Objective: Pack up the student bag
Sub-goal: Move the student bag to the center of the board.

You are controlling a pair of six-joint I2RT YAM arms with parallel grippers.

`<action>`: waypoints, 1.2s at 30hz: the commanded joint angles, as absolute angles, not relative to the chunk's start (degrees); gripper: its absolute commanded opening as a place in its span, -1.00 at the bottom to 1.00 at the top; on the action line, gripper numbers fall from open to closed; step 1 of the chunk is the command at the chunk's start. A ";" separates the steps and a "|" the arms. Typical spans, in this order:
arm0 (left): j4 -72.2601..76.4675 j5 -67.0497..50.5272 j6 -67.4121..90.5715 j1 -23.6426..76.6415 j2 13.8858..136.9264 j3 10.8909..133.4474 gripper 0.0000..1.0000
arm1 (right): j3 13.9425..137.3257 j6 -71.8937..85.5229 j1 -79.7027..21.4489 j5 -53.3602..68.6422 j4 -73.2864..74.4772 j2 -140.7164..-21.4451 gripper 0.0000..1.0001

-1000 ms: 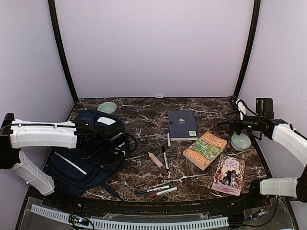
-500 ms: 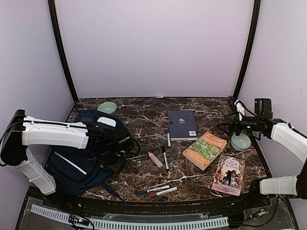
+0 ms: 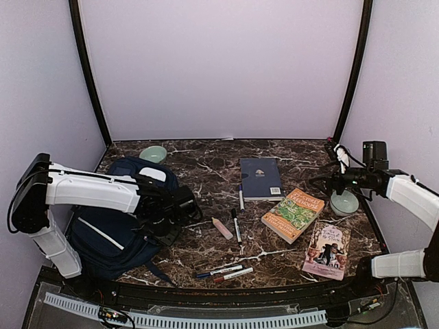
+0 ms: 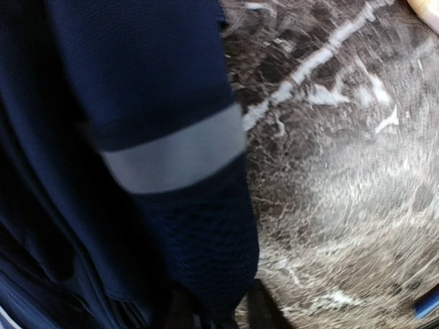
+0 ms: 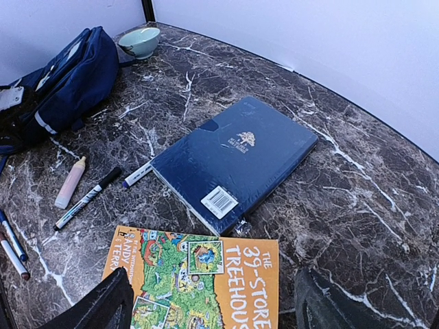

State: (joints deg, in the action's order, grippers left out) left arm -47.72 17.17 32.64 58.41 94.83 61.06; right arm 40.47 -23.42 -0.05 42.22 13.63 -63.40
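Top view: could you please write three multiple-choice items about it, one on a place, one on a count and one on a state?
1. Where does the bag lie on the table?
A. at the left
B. in the middle
C. at the right

2. How many books lie on the table?
A. two
B. three
C. five

3. How is the right gripper?
A. shut on a marker
B. shut on a book
C. open, gripping nothing

Key:
1 A: it lies partly under the left arm.
2 B: there are a navy book, an orange book and a pink book.
3 C: its fingers stand wide apart in the right wrist view.
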 commanded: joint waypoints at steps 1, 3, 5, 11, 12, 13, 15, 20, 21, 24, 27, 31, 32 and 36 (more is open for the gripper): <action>-45.83 16.47 32.31 58.80 95.18 61.60 -0.67 | 40.61 -23.80 -0.30 42.10 12.92 -64.07 0.61; -44.36 15.77 32.06 58.80 96.31 62.53 -0.94 | 40.64 -23.77 -0.29 42.10 12.92 -64.15 0.61; -42.72 14.88 31.45 58.80 97.68 63.97 -1.00 | 40.53 -23.76 -0.36 42.10 12.90 -64.28 0.61; -38.15 12.85 28.38 58.80 104.55 72.55 -1.00 | 40.56 -23.74 -0.32 41.80 12.90 -64.22 0.61; -37.32 12.57 27.67 58.80 106.02 74.48 -1.00 | 40.53 -23.81 -0.34 41.71 12.92 -64.21 0.61; -37.12 12.30 27.16 58.72 107.66 76.56 -1.00 | 40.56 -23.82 -0.29 41.71 12.92 -64.20 0.61; -36.34 11.87 26.16 58.65 110.70 80.72 -1.00 | 40.52 -23.80 -0.27 41.50 13.00 -64.11 0.61; -33.87 9.44 24.22 57.11 115.38 87.87 -0.82 | 40.48 -23.97 -0.27 41.01 13.00 -63.98 0.61; -33.08 8.19 23.50 56.72 115.41 88.31 -0.68 | 40.44 -23.99 -0.32 40.96 13.01 -63.95 0.61; -33.89 4.09 18.62 56.34 113.56 89.20 -0.15 | 40.35 -24.06 -0.28 41.02 13.01 -64.08 0.61; -34.66 -1.82 12.92 56.34 107.77 85.69 0.13 | 40.41 -24.01 -0.29 41.16 13.10 -64.33 0.61; -36.79 -2.84 8.65 56.15 94.92 78.04 0.45 | 41.12 -23.73 -0.33 42.23 13.62 -64.93 0.61; -38.21 -1.04 9.46 55.49 92.36 76.63 0.49 | 41.69 -22.84 -0.47 42.91 13.62 -65.16 0.60; -40.93 2.67 16.11 49.47 82.76 69.42 0.55 | 46.17 -18.13 -4.68 39.28 13.92 -68.43 0.55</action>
